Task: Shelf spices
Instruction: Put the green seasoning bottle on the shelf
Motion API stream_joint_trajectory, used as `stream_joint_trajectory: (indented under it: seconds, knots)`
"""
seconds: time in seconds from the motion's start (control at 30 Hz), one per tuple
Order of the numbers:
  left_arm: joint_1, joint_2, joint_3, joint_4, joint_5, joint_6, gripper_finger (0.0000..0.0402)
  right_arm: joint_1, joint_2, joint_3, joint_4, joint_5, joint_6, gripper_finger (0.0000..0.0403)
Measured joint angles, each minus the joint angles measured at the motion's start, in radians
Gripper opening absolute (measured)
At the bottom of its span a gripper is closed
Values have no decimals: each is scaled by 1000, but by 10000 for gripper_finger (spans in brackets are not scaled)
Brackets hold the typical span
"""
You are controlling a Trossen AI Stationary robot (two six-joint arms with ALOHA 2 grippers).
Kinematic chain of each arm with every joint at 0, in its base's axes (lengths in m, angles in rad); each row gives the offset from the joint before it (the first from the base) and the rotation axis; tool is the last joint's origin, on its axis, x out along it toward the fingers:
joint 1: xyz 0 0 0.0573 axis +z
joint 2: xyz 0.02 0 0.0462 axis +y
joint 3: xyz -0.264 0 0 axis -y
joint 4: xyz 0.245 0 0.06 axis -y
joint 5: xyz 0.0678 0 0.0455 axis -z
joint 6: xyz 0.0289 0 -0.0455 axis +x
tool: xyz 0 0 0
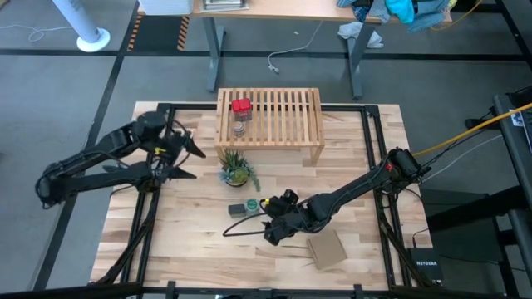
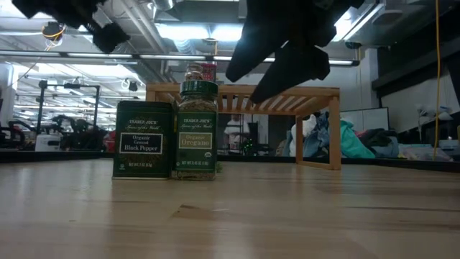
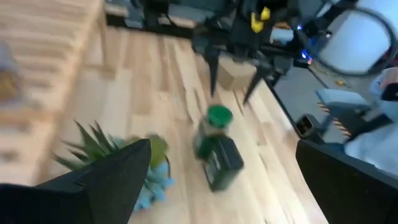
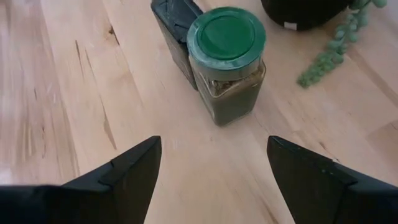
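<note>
Right wrist view showed the right tool spread wide, empty, just short of the jar standing on the desk against the tin; rigid, light, probably glass and slick, it seemed best gripped across its flat sides below the cap.

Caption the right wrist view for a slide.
Open right claw hovers above the green-capped oregano jar beside the dark pepper tin.
</note>
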Motion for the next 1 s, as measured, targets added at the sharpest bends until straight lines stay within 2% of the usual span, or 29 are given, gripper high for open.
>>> stream_joint_trajectory:
  seconds: [0.17,0.5,0.67,0.83,1.0]
  knots:
    - [-55,10,-87,14,-2,-106,392,-17,0,0,17,4,-14,299]
    - [-148,21,-170,169,-6,-173,392,-49,0,0,69,-156,-25,299]
    - [-187,21,-196,213,-6,-184,392,-50,0,0,70,-171,-25,298]
    - [-233,21,-231,301,-7,-270,392,-57,0,0,69,-175,-26,299]
    - [-292,21,-283,319,-78,-269,392,-71,0,0,65,-207,-26,298]
